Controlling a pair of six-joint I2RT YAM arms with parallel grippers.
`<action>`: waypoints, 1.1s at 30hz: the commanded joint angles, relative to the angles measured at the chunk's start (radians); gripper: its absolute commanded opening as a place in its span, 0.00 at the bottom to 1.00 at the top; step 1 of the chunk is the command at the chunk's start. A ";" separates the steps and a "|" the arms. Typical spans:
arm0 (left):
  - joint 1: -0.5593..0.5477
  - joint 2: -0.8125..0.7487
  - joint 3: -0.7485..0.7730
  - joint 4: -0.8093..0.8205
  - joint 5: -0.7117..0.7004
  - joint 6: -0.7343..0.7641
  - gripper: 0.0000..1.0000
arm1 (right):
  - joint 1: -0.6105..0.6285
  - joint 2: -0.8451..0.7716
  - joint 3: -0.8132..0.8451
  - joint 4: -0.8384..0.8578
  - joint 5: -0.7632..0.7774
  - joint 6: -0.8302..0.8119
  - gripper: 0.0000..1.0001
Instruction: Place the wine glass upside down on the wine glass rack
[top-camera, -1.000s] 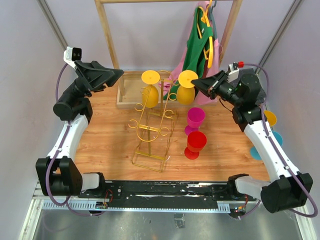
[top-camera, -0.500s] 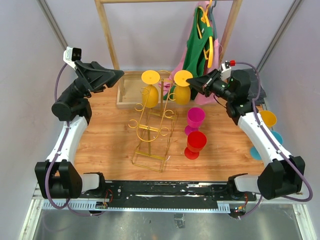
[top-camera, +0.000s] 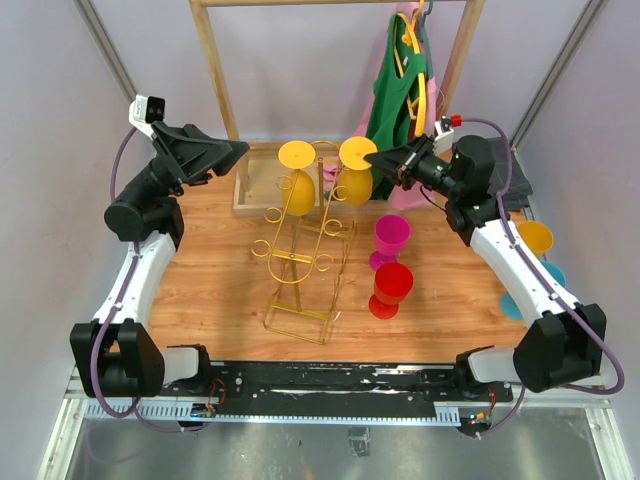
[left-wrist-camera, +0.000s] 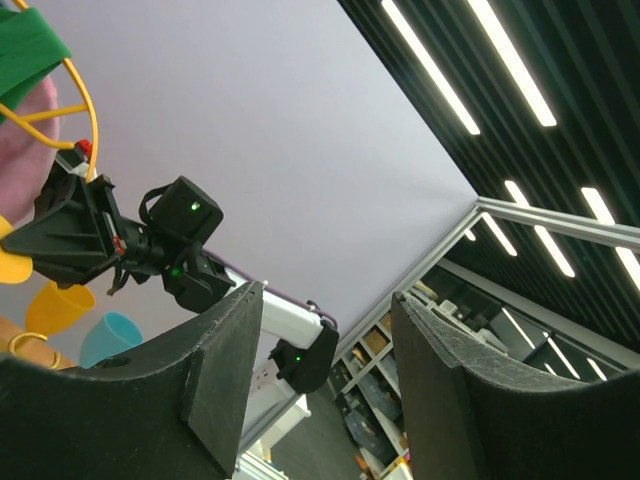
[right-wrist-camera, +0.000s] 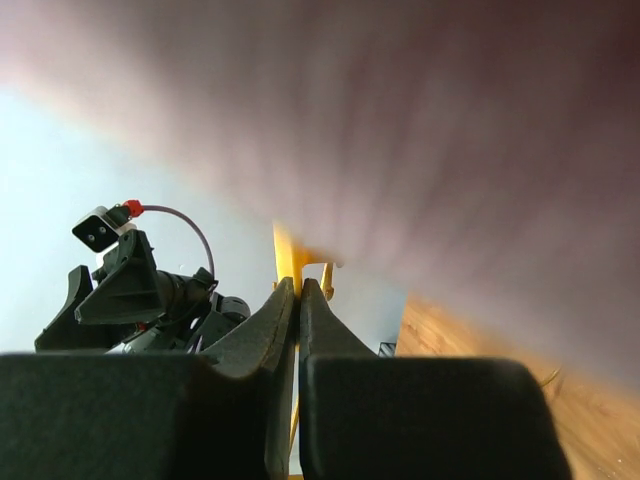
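Note:
The gold wire wine glass rack (top-camera: 299, 262) stands mid-table. One yellow wine glass (top-camera: 298, 188) hangs upside down at its upper left arm. My right gripper (top-camera: 376, 160) is shut on the foot rim of a second yellow wine glass (top-camera: 354, 186). It holds that glass upside down, foot up, beside the rack's upper right arms; I cannot tell if they touch. In the right wrist view the fingers (right-wrist-camera: 330, 350) pinch the thin yellow foot edge (right-wrist-camera: 284, 258). My left gripper (top-camera: 236, 150) is open and empty, raised left of the rack; its jaws stand wide apart in the left wrist view (left-wrist-camera: 328, 300).
A pink glass (top-camera: 391, 236) and a red glass (top-camera: 392, 285) stand upright right of the rack. An orange glass (top-camera: 538, 237) and a teal glass (top-camera: 556, 276) sit at the far right edge. A wooden rail frame (top-camera: 214, 70) with a green garment (top-camera: 398, 90) stands behind.
My right gripper has moved left with the yellow glass, bringing it from beside the garment up to the rack's right side. The left arm has not moved.

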 joint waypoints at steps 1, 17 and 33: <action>0.008 -0.021 -0.005 0.017 0.012 0.018 0.59 | 0.022 -0.010 0.012 0.045 -0.014 0.008 0.01; 0.008 -0.026 -0.012 0.021 0.010 0.017 0.59 | 0.021 -0.084 -0.026 -0.003 0.014 -0.020 0.01; 0.008 -0.034 -0.027 0.026 0.003 0.017 0.59 | 0.041 -0.058 -0.007 -0.009 -0.010 -0.015 0.01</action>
